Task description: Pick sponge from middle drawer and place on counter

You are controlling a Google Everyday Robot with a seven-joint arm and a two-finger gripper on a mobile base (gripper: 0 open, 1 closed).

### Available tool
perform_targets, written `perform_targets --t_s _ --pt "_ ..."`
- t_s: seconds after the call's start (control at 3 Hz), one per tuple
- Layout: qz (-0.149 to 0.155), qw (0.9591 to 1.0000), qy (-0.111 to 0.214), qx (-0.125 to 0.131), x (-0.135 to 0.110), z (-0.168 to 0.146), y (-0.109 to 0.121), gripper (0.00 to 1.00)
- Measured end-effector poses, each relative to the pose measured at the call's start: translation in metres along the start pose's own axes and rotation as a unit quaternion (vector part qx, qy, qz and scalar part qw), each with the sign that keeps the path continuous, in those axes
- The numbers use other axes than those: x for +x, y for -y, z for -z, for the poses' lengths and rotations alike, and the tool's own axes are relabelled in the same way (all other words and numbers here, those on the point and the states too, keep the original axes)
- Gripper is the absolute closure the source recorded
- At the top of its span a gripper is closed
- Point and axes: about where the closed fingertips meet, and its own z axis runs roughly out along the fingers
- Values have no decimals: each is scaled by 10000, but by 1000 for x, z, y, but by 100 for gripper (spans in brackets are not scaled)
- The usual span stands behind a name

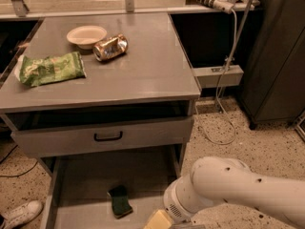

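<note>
Above a speckled floor [267, 147], the matte gray cabinet-top surface [143, 66] carries a crinkled green snack bag [51, 68] on its left. The small dark-green, yellow-backed sponge [120, 200] lies in the pulled-out gray middle drawer [86, 175]. The end effector [158, 221], just right of it at the view's bottom edge, is cut off; its opening I cannot tell. Descending off-centre could shove the sponge aside.

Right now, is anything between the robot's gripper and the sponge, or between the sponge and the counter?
Nothing visible. The gripper, at the bottom edge, is just right of the sponge on the middle drawer's bare floor. Going up, it must clear the drawer front above; snack bag, bowl and can leave the counter's right bare.
</note>
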Motion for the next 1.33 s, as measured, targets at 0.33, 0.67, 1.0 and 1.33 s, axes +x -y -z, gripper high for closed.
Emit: perform_targets --t_s 0.33,0.67,1.0,1.33 --pt "-72 9997 100 -207 10 -42 -10 0" --pt "-125 9986 458 -250 5 -76 -5 0" --pt "-129 9985 460 -251 5 -77 -6 0" --pt "-232 9976 611 -247 2 -100 -5 0"
